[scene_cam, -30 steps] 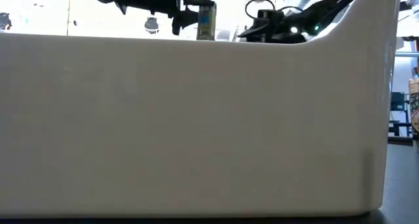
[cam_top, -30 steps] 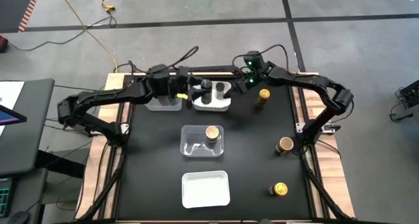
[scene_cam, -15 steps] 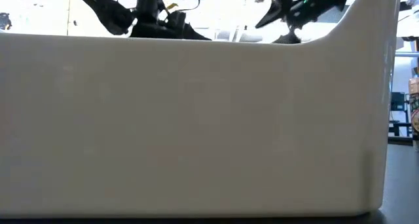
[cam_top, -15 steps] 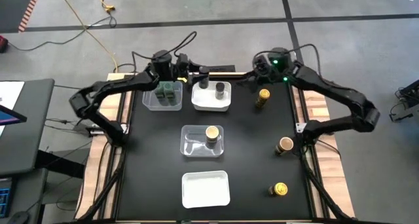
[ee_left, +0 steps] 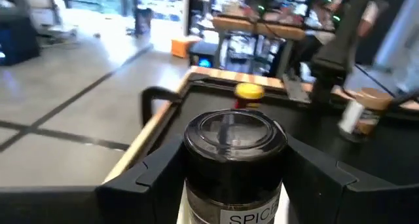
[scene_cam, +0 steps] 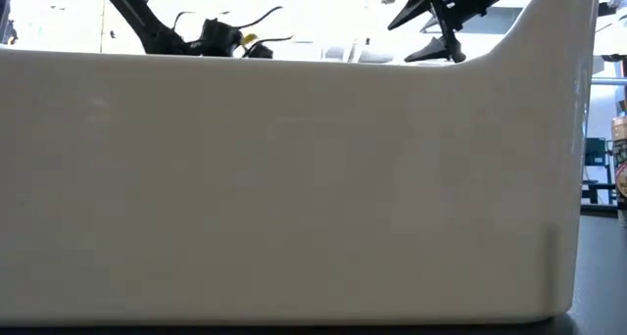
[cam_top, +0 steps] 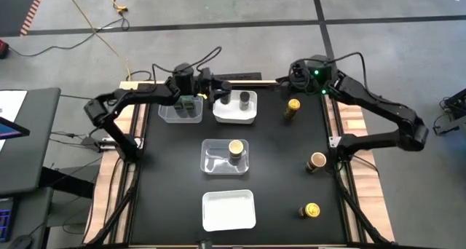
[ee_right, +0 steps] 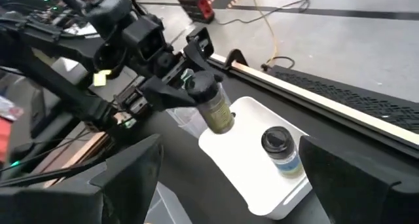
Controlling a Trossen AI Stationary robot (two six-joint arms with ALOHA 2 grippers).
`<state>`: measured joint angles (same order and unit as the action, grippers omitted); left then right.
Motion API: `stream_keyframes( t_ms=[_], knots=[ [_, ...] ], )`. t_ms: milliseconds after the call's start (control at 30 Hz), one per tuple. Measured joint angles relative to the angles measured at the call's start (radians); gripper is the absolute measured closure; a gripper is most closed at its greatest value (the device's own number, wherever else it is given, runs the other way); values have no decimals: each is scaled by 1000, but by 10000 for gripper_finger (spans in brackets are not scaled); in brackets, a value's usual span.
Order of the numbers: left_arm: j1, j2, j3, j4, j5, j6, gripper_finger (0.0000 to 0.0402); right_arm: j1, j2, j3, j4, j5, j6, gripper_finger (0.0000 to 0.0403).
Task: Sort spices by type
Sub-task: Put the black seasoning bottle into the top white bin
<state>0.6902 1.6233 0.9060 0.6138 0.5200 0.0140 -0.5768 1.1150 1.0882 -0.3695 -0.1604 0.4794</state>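
Note:
My left gripper (cam_top: 216, 96) is shut on a dark-grey-lidded spice jar (ee_right: 213, 105) over the left end of the far white tray (cam_top: 234, 114). A second dark-grey-lidded jar (cam_top: 247, 99) stands in that tray. Two green-lidded jars (cam_top: 189, 103) sit in the clear tray (cam_top: 172, 112) beside it. A tan-lidded jar (cam_top: 236, 148) stands in the middle clear tray (cam_top: 215, 160). On the bare table stand a yellow-lidded jar (cam_top: 293, 107), a tan-lidded one (cam_top: 317, 161) and another yellow-lidded one (cam_top: 311, 210). My right gripper (cam_top: 298, 73) hovers open near the far edge. My left gripper pinches the jar between its two fingers (ee_left: 152, 175) by the dark lid. It comes nearly level from the table's left. The jar leans in the hold; whether its base (ee_right: 224, 124) touches the tray, I cannot tell.
A near white tray (cam_top: 228, 209) lies at the table's near edge, and its wall (scene_cam: 294, 198) fills the low view. Open table lies between the middle tray and the loose jars on the right. Cables trail along the far edge.
My left gripper has swung back and come down with the jar, which dropped out of the low view behind the tray wall and now hangs over the far white tray. My right gripper has drawn away from that tray toward the far right and risen.

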Motion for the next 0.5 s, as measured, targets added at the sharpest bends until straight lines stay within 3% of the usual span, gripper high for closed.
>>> stream_keyframes(
  t_ms=[267,400,500],
  knots=[
    [10,-1,-136,377,-8,-113,187,62,68,1,6,151,-31,21],
    [8,-2,-131,406,-17,-116,187,94,157,1,19,167,-253,21],
    [-1,-2,-129,408,-29,-129,187,104,226,1,71,163,-301,21]
  ],
)
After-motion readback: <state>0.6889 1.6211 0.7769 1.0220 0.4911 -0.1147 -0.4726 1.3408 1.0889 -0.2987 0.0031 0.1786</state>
